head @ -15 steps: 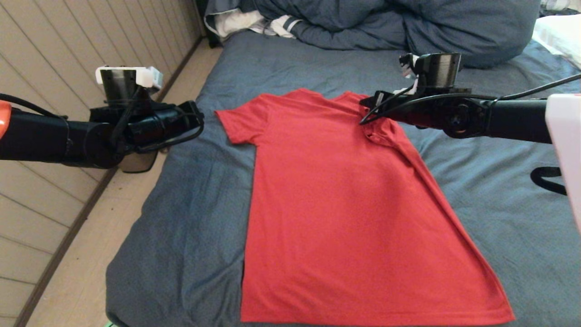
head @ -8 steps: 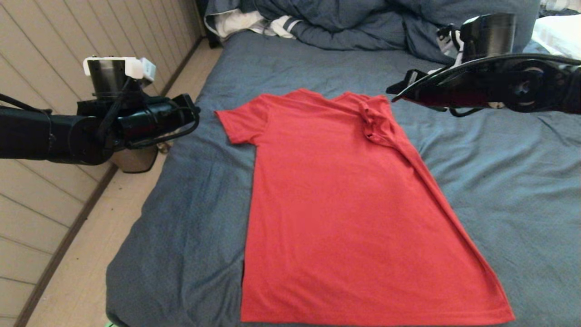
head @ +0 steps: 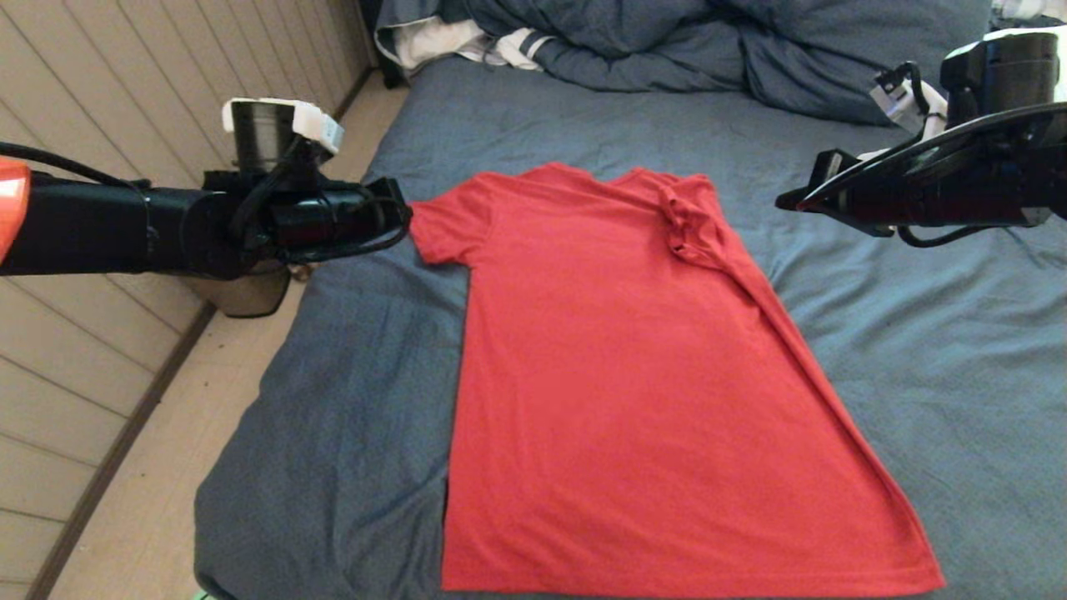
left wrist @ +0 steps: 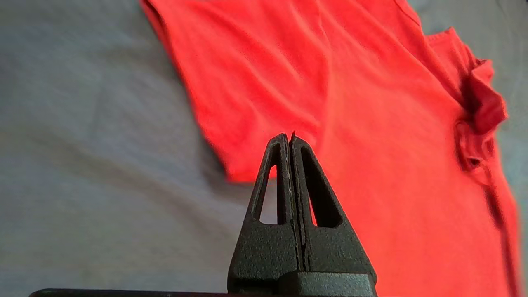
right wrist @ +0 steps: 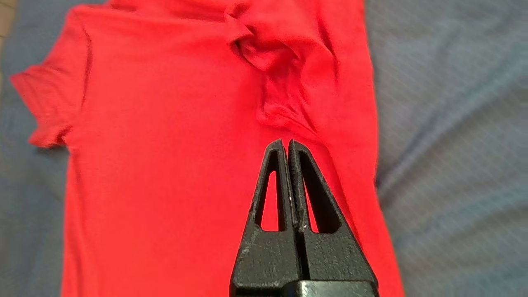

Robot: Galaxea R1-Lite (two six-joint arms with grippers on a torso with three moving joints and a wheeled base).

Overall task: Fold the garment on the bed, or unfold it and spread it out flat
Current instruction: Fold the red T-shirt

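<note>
Red T-shirt lies plain side up on the bed, hem nearest the robot, neckline toward the far end. Body mostly flat. Left-side sleeve spread out on the sheet; right-side sleeve folded in and bunched into a crumpled lump on the shoulder, with a diagonal crease running from it down the right edge toward the hem. Slate-blue sheet wrinkled, showing on both sides of the shirt and beyond the collar.

Left gripper hangs above the bed near the left sleeve, not touching cloth; in the left wrist view its two black fingers are pressed together tip to tip, nothing between them. In the head view the left arm reaches in from the left, its end just beside the sleeve edge.

Right gripper is up in the air too, fingers closed flat against each other and empty; the right wrist view looks down on the bunched sleeve and shoulder. In the head view the right arm sits off to the right of the shirt, well apart from it, over bare sheet.

Dark-blue duvet bunched at the far end of the bed, white striped cloth poking out beside it. Wood-panel wall and floor on the left.
</note>
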